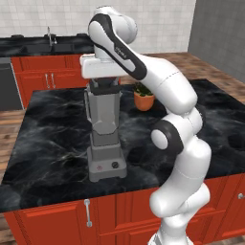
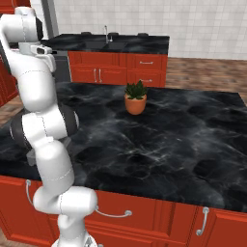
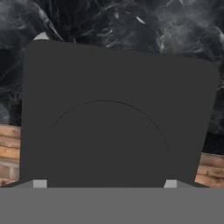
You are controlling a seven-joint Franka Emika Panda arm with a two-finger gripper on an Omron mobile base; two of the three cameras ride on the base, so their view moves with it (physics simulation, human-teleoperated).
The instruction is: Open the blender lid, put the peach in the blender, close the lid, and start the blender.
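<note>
The blender stands upright on the black marble island, its grey base facing front with a black knob and a small red button. The dark grey blender lid sits on the jar's rim. My gripper hangs directly over it, pointing down, just above or at the lid's top. In the hand view the lid lies very close below, and my gripper is open, its fingertips wide apart with the lid's dark top between them. The peach is out of view.
An orange pot with a green plant stands on the island behind and right of the blender. My white arm rises along the island's front edge. A back counter with a sink and red cabinets lies beyond.
</note>
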